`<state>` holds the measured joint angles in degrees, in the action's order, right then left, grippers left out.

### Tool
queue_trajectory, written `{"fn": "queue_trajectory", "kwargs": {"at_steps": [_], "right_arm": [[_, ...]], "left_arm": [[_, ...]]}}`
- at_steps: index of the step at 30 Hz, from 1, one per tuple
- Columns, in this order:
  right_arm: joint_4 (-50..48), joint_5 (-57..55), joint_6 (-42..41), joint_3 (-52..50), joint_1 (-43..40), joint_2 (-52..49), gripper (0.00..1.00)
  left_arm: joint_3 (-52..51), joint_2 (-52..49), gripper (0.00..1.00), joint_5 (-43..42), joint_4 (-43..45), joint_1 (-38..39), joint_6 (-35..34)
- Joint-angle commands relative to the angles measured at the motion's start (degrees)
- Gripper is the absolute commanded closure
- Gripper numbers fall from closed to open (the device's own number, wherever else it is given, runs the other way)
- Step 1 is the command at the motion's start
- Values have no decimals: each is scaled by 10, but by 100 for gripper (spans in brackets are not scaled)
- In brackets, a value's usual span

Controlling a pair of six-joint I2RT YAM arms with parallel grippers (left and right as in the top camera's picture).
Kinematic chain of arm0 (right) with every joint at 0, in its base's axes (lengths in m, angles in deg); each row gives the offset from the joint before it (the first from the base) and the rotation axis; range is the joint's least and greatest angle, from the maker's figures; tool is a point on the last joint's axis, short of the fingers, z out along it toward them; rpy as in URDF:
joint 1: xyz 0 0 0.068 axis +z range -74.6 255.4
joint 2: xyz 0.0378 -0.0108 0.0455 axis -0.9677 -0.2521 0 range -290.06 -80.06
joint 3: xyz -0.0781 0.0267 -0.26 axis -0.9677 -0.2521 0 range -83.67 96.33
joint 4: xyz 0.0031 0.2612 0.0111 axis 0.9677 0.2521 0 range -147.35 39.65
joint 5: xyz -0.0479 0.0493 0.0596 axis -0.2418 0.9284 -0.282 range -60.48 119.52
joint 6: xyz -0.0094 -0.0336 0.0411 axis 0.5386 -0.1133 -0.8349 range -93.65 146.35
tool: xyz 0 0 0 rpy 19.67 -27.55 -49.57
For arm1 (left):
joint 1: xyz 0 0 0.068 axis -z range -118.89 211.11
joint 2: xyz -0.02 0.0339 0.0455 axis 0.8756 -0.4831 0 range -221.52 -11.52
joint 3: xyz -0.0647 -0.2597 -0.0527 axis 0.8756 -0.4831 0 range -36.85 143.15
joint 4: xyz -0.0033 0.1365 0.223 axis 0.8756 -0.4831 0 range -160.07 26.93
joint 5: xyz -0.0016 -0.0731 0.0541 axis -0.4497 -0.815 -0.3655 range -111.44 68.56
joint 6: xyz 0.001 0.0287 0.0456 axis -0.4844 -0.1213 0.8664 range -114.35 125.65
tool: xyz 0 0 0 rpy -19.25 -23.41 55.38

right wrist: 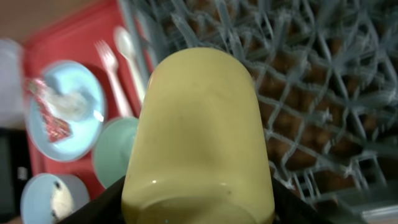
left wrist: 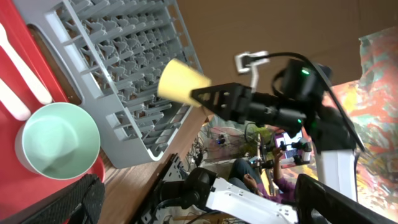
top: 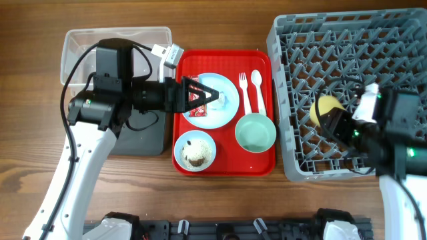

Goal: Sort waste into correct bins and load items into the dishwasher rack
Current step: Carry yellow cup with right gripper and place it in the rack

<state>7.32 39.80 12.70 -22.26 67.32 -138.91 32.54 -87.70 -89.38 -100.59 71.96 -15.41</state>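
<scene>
- A wooden table holds a flat red serving tray [top: 225,167] in the middle, with a large grey dishwasher rack [top: 293,40] on the right.
- The right gripper [top: 331,123] is clenched around the small yellow cup [top: 325,108], holding it above the rack's pegs, likely ready to set it down among them.
- The left gripper [top: 200,95] hovers over the light blue plate [top: 225,87], its jaws spread apart around the red snack wrapper [top: 197,112], not closed on it; I judge it is lining up to lift this waste.
- A crumpled white tissue [top: 225,100] lies on the same plate.
- The mint-green bowl [top: 255,132], a small blue bowl [top: 195,151] of food scraps, white fork [top: 244,90] and spoon [top: 257,87] wait on the tray.
- A clear tub [top: 80,43] and black tray [top: 143,137] sit at the left, near the wrapper's likely destination.
</scene>
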Motion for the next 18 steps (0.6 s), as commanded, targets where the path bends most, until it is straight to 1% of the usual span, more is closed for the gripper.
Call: {"fn": "queue_trajectory", "kwargs": {"at_steps": [1,5,9,11,12,18], "right_arm": [[36,-15,0,6,-1,-62,67],[55,-15,2,6,-1,-109,67],[47,3,2,6,-1,-115,63],[45,3,1,6,-1,-115,57],[43,2,1,6,-1,-115,52],[9,5,-1,5,-1,-116,46]], "left_arm": [[3,4,1,6,0,0,14],[3,4,0,6,0,0,14],[3,4,1,6,0,0,14],[3,4,1,6,0,0,14],[3,4,1,6,0,0,14],[3,4,0,5,-2,0,14]]}}
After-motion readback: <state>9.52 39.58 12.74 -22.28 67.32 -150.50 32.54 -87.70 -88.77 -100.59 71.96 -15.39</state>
